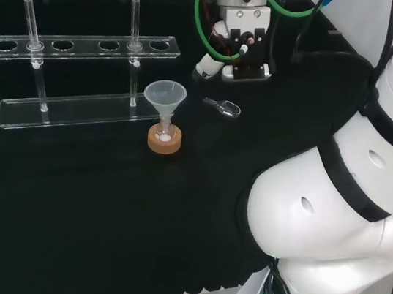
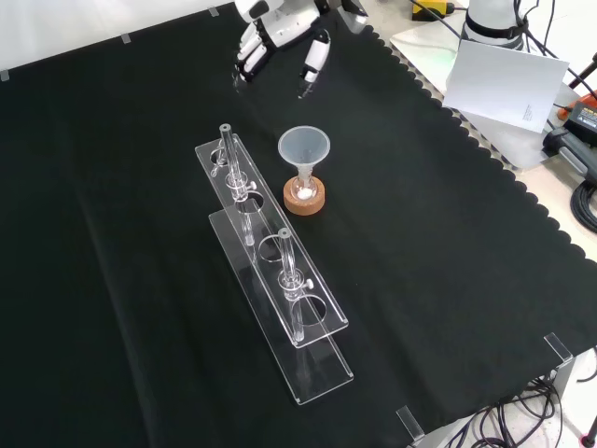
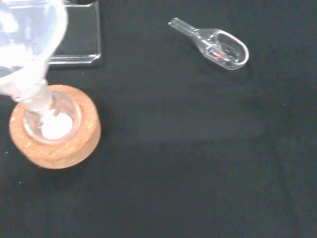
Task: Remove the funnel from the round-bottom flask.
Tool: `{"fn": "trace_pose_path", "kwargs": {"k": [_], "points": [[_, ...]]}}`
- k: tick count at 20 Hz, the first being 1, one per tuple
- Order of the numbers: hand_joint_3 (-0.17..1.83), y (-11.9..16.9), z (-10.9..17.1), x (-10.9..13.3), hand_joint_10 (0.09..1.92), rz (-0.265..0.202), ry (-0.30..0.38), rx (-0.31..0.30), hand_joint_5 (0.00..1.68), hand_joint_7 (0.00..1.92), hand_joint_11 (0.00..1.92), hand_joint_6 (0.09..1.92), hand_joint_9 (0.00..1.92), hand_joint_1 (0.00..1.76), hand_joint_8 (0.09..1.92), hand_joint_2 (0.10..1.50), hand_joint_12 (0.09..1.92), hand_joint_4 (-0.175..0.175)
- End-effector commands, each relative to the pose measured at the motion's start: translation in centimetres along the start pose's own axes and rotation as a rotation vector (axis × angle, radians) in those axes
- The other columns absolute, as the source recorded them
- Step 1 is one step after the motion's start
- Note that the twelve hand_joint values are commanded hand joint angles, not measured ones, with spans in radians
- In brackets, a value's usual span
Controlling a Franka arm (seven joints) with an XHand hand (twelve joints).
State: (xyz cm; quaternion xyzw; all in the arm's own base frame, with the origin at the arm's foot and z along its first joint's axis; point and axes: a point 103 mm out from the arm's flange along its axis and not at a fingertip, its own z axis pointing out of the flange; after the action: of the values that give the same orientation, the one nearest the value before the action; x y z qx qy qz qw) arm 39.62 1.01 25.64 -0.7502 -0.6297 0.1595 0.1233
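While the funnel (image 1: 164,96) sits in the round-bottom flask (image 3: 48,119) on its cork ring (image 2: 305,197), nothing is done: the hand (image 2: 280,42), fingers relaxed and empty, hangs well apart above the bench (image 2: 448,280).

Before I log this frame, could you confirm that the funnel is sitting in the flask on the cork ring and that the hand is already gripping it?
Not quite: the funnel does sit in the flask on the cork ring, but the front view shows the hand apart from it, farther back over the cloth, fingers relaxed and holding nothing.
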Motion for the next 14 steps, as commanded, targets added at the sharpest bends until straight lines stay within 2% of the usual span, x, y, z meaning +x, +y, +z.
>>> {"fn": "trace_pose_path", "kwargs": {"k": [1,5,9,14], "points": [[-0.17,-0.7,-0.1,1.4,0.63,-0.026,0.002,0.021,0.27,0.1,0.39,0.09,0.45,0.7,0.66,0.96,1.36,-0.027],[-0.17,-1.1,-0.2,2.2,0.69,-0.049,-0.011,0.019,0.18,0.02,0.36,0.09,0.35,0.67,0.64,0.94,1.4,-0.022],[-0.17,-1.6,-0.2,3.4,0.75,-0.071,-0.021,0.024,0.02,0.0,0.34,0.09,0.25,0.64,0.42,0.91,1.43,-0.013],[-0.17,-2.3,0.3,6.2,0.78,-0.139,-0.065,0.022,0.04,0.0,0.34,0.09,0.22,0.62,0.38,0.9,1.45,-0.011]]}}
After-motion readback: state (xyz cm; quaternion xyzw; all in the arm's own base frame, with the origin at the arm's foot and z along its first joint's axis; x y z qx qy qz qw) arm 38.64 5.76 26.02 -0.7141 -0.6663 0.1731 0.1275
